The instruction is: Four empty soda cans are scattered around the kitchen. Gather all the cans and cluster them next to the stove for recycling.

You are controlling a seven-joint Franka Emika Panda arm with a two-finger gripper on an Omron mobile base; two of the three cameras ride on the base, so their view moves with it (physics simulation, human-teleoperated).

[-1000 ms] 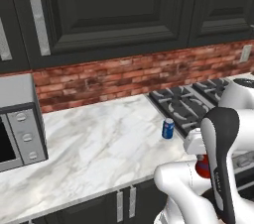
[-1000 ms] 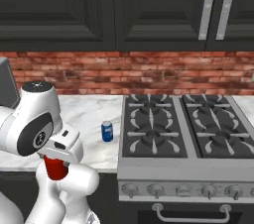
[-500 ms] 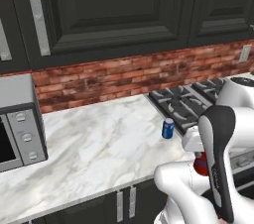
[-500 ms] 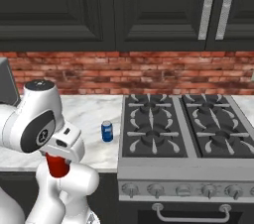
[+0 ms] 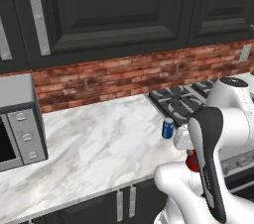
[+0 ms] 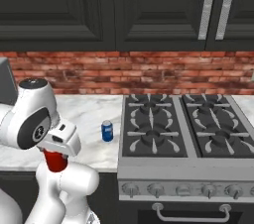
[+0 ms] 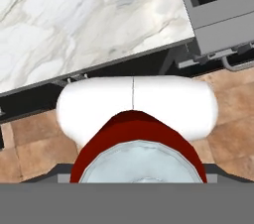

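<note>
Red can (image 6: pixel 55 161) sits clamped in the gripper (image 6: pixel 59 143), held low in front of the counter (image 5: pixel 99 143) so it can be carried over. Blue can (image 6: pixel 107 131) waits at the counter's right edge, just beside the stove (image 6: pixel 188 134), where cans should gather.

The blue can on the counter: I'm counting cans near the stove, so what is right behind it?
Behind the blue can lies bare marble counter up to the brick wall; the stove stands beside it. No other can shows there.

Red can (image 7: pixel 136 141), blue can (image 6: pixel 107 131), white-veined marble counter (image 5: pixel 99 143)
</note>
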